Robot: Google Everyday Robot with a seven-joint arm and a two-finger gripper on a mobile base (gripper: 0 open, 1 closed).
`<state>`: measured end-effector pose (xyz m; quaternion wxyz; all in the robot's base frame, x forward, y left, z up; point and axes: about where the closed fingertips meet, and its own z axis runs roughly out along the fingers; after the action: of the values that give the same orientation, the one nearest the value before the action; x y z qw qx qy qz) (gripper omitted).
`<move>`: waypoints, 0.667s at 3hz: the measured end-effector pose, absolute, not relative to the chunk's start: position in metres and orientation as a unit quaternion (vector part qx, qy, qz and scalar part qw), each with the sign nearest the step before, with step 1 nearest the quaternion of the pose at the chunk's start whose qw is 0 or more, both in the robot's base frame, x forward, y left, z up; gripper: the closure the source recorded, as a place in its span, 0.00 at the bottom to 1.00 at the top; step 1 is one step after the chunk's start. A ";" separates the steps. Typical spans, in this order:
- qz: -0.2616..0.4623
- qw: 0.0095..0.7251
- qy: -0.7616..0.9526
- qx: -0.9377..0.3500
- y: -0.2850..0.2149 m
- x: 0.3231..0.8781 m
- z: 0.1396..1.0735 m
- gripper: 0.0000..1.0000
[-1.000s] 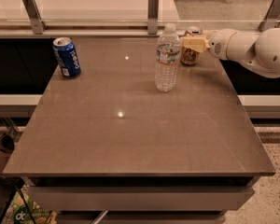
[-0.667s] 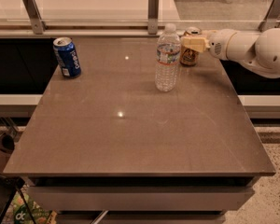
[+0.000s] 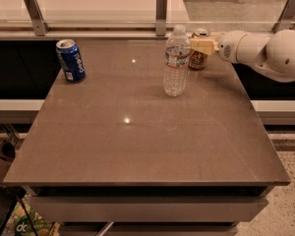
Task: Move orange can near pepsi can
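Note:
The orange can [image 3: 197,61] stands upright at the far right of the table, just behind and right of a clear water bottle. My gripper [image 3: 200,44] reaches in from the right at the can's upper part, and its cream tip lies across the front of the can. The white arm [image 3: 265,50] extends off the right edge. The pepsi can [image 3: 71,60], blue with white lettering, stands upright at the far left of the table, well apart from the orange can.
The clear water bottle [image 3: 176,62] stands upright between the two cans, close to the orange can. The brown table [image 3: 137,132] has a rail with metal posts [image 3: 161,6] along its far edge.

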<state>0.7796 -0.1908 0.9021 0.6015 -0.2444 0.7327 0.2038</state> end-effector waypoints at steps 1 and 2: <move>0.205 0.601 0.733 -0.245 -0.190 0.780 0.902 1.00; 0.194 0.599 0.738 -0.244 -0.197 0.774 0.920 1.00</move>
<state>0.7744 -0.1973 0.9203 0.5986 -0.2439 0.7379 0.1941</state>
